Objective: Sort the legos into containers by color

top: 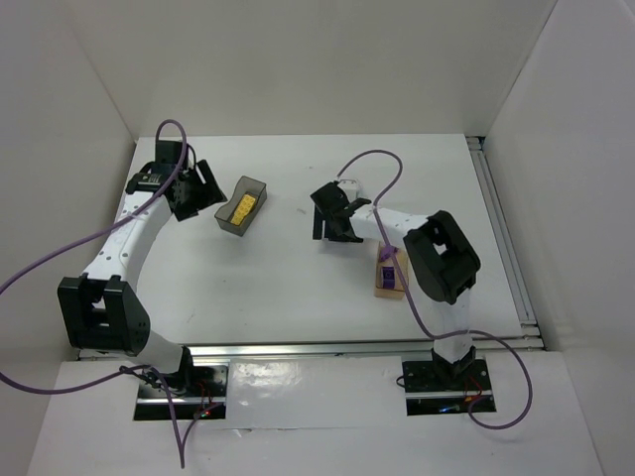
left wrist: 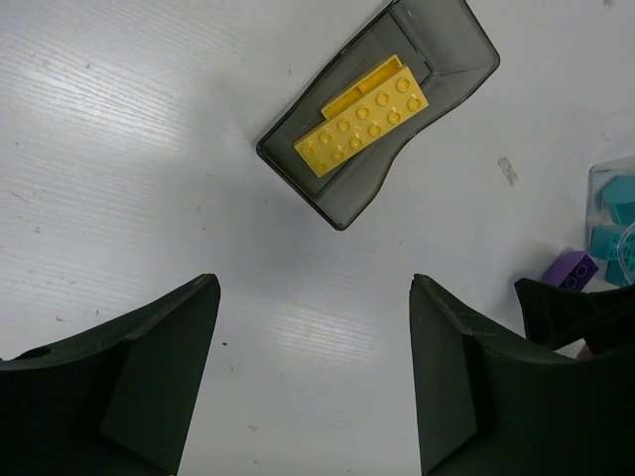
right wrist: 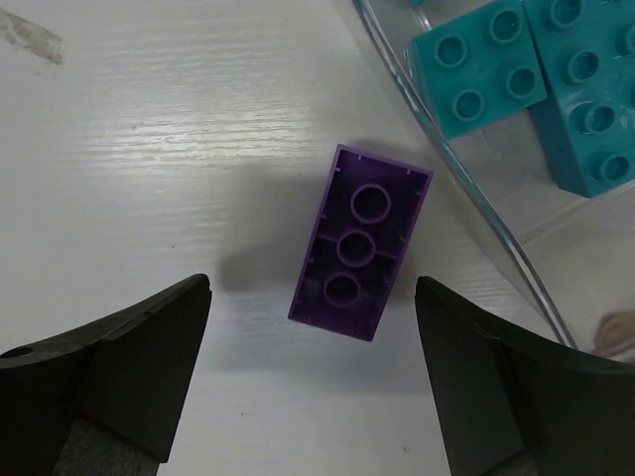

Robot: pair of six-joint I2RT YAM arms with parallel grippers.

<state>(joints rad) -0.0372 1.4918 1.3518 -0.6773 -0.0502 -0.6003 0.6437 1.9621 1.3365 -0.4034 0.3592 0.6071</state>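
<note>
The right hand (right wrist: 313,297) stands wide over a purple lego (right wrist: 360,241) at frame centre; the left hand (left wrist: 315,293) is wide too.

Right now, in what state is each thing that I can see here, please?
left gripper: open, empty.
right gripper: open, over the purple brick.
purple brick: not gripped, underside up, beside the clear bin.
clear bin: upright, holds teal bricks.
dark grey bin: upright, holds yellow bricks.
tan bin: partly hidden by the right arm, holds two other purple bricks.
</note>
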